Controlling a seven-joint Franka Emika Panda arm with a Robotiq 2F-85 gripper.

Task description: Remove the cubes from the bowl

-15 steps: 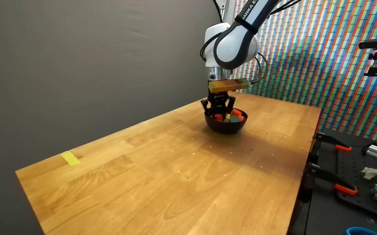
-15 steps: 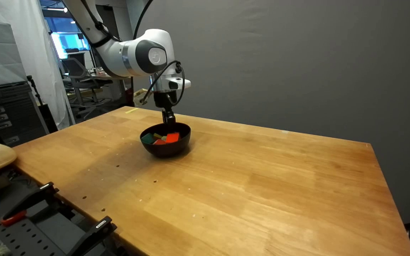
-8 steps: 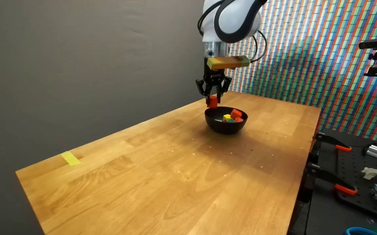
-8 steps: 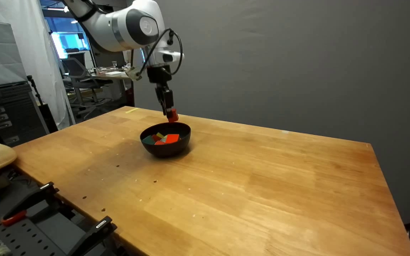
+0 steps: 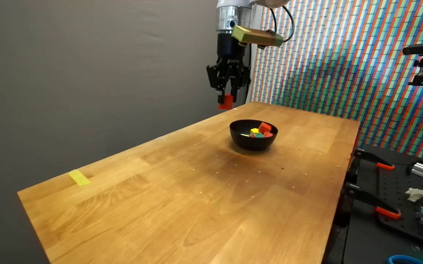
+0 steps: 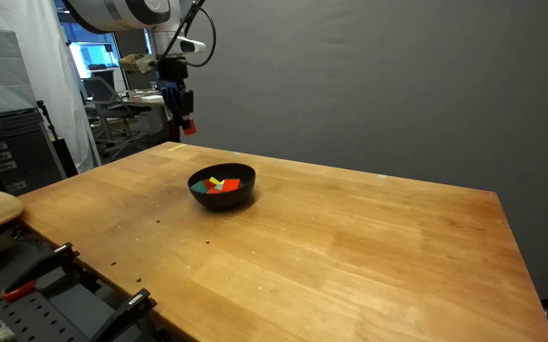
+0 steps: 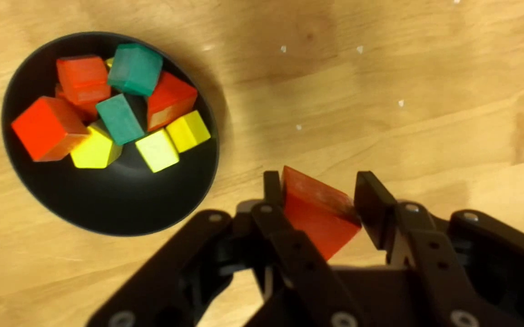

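Exterior view: end effector (image 5: 227, 98) clamps red cube (image 5: 225, 104), likely light, stiff; grip opposite flat faces. Bowl (image 5: 251, 144) near tabletop (image 5: 153, 212) edge by wall (image 5: 98, 77).

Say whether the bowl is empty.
Not empty: in the wrist view, red, green and yellow cubes lie in the bowl.

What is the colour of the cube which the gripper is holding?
Red. This cube shows best in the wrist view.

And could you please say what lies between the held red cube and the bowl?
The wrist view shows one gripper finger, then a strip of wooden table.
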